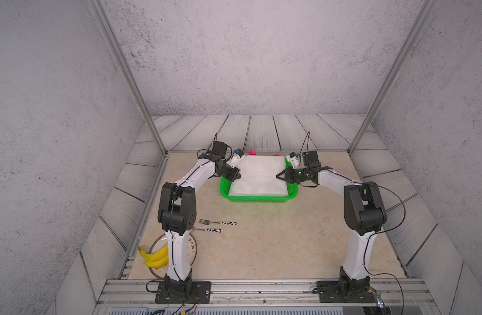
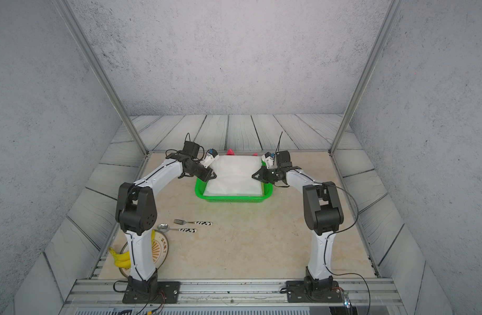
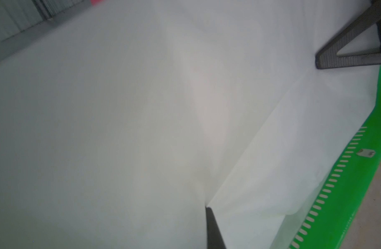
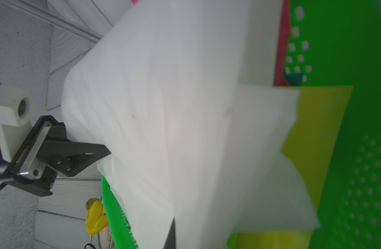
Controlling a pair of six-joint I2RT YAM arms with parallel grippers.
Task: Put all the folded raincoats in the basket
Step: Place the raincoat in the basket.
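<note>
The left arm (image 1: 177, 207) rises from its base at 7 o'clock, and its forearm reaches toward 1 o'clock. The right arm (image 1: 365, 210) mirrors it from 5 toward 11. The left gripper (image 1: 238, 176) points to 4 o'clock and the right gripper (image 1: 278, 176) to 9. Both are pinched shut on the folded raincoat (image 1: 259, 174).

Grey speckled walls (image 1: 234, 54), pale plank floor (image 1: 261, 131).

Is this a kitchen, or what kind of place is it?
Probably a robot test booth, not a kitchen: a left arm and a right arm are bolted to a metal rail, plain walls box in the table, and the bananas and fork look like props.
</note>
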